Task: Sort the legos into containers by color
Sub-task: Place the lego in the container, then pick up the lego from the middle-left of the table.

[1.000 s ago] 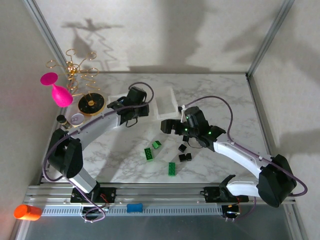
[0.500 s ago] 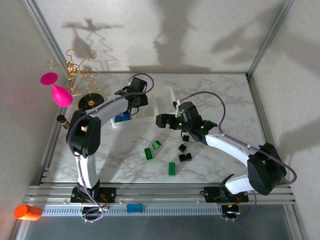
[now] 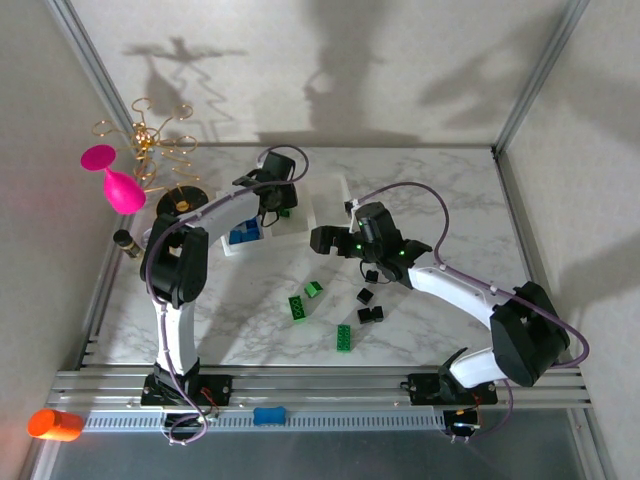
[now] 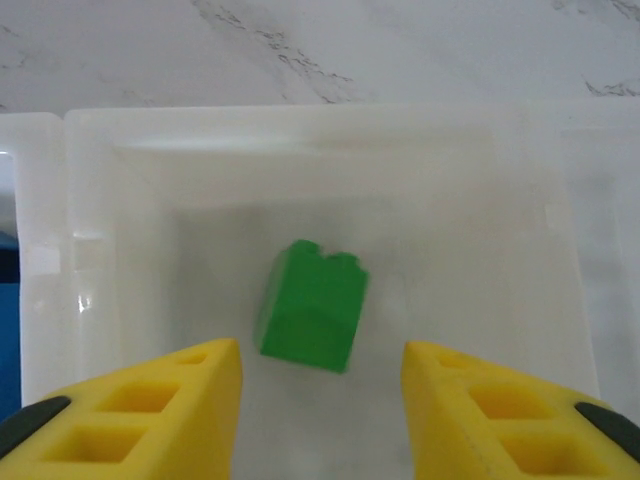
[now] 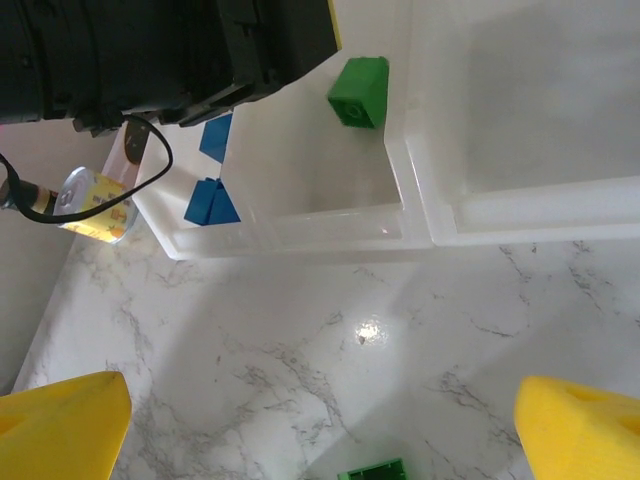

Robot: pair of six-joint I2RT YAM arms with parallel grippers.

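Observation:
The clear three-compartment containers tray (image 3: pixel 328 205) lies at the back of the table. My left gripper (image 4: pixel 322 400) hovers open over its middle compartment (image 4: pixel 330 130), yellow fingertips well apart. A green lego (image 4: pixel 312 318) sits loose below and between them, touching neither. That green lego (image 5: pixel 360 92) also shows in the right wrist view, with blue legos (image 5: pixel 212 200) in the neighbouring end compartment. My right gripper (image 3: pixel 322 240) hangs wide open and empty over bare table just in front of the tray. Three green legos (image 3: pixel 298 308) and several black cubes (image 3: pixel 370 314) lie on the marble.
A black-and-gold dish (image 3: pixel 183 205), a gold stand with a pink glass (image 3: pixel 125 190) and a small jar (image 3: pixel 125 240) stand at the left. Along the near edge runs a metal rail with a blue clip (image 3: pixel 269 415) and an orange object (image 3: pixel 55 424).
My left gripper has opened and let the green lego go into the middle compartment. The right gripper has drifted slightly toward the tray.

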